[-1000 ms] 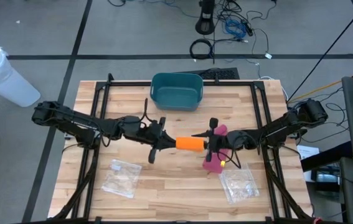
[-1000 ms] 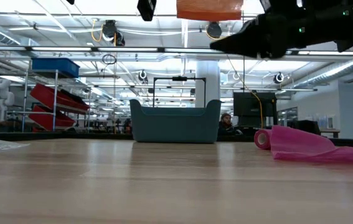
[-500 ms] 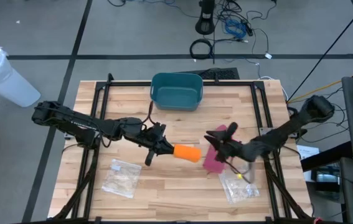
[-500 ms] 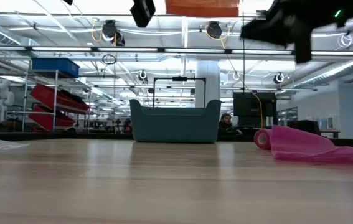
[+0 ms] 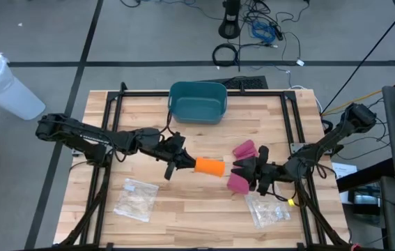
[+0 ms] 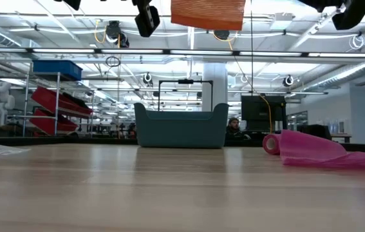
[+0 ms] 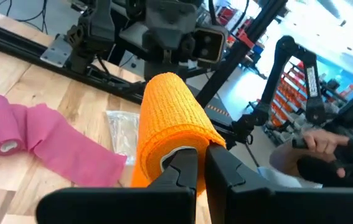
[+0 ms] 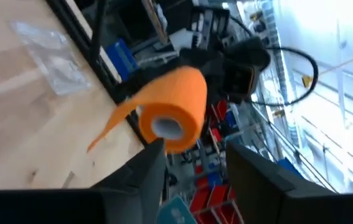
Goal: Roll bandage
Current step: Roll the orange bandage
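An orange bandage roll (image 5: 210, 166) hangs above mid-table with my left gripper (image 5: 187, 164) shut on its left end. A short loose tail (image 8: 111, 127) droops from the roll. My right gripper (image 5: 244, 173) stands open just right of the roll's free end (image 8: 167, 126), touching nothing. Beneath it, a pink bandage (image 5: 242, 149) lies partly unrolled on the table, its strip (image 5: 237, 183) flat toward the near edge. In the low view the orange roll (image 6: 208, 14) and left gripper (image 6: 147, 16) show at the top. My left gripper holds the orange roll by its end nearest the gripper (image 7: 164, 155). One finger (image 7: 185, 174) covers the hollow core's mouth and the other (image 7: 226, 165) lies outside the roll's wall. The fingers come level from the table's left, along the roll's axis. The roll is lifted clear, roughly level.
A teal bin (image 5: 197, 101) stands at the far middle. Clear plastic bags lie near left (image 5: 136, 199) and near right (image 5: 267, 208). A black frame rail (image 5: 204, 93) runs around the tabletop. Bare wood lies between the bags at the near edge.
My right gripper has let go of the orange roll's free end, opened, rolled about its wrist and drawn back toward the table's right and near edge, rising. My left gripper has rolled its wrist in place; the roll stays in it, lifted, now slightly slanted.
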